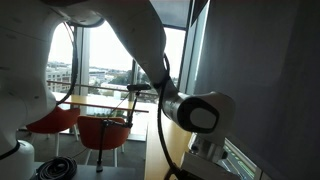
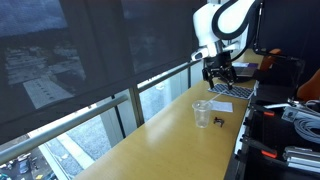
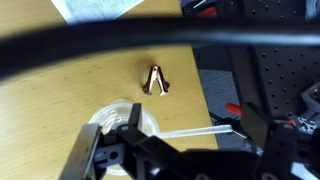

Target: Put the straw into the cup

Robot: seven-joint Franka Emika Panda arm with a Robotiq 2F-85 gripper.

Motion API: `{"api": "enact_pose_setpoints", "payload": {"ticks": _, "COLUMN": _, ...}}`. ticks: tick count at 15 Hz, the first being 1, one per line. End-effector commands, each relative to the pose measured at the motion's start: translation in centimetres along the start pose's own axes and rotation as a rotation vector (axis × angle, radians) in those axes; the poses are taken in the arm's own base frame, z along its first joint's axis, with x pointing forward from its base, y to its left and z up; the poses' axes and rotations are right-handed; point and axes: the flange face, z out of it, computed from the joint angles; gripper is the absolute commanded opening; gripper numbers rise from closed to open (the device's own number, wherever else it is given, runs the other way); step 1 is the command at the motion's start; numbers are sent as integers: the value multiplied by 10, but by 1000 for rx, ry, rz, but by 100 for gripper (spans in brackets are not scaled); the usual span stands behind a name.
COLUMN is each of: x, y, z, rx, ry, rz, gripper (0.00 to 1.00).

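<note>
clear cup [image 2: 203, 113] stands near the wide-spread pincer [image 2: 220, 77].

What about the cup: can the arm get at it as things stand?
Probably yes. The cup stands in the open on the counter, only a small dark object beside it; the gripper hangs above, jaws open, nothing between.

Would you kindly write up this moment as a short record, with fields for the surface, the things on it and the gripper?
surface: wooden counter running along the window
cup: clear cup, upright on the counter, a straw in it
beside cup: small brown object, lying on the counter apart from the cup
paper: white sheet, farther along the counter
gripper: gripper above the counter, open, holding nothing
straw: sticking out of the cup
</note>
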Motion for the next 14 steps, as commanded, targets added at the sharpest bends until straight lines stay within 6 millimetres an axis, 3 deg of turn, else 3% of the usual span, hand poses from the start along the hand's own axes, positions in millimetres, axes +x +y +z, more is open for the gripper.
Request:
{"api": "enact_pose_setpoints", "payload": {"ticks": 1, "x": 2, "y": 11, "z": 3, "rx": -20, "ry": -4, "rz": 0, "gripper": 100}}
{"api": "enact_pose_setpoints", "payload": {"ticks": 8, "x": 11, "y": 37, "z": -9, "rx": -45, "ry": 13, "rz": 13, "gripper": 100}}
{"api": "enact_pose_setpoints", "payload": {"ticks": 14, "x": 19, "y": 82, "z": -40, "rx": -90, "ry": 50, "rz": 55, "gripper": 100}}
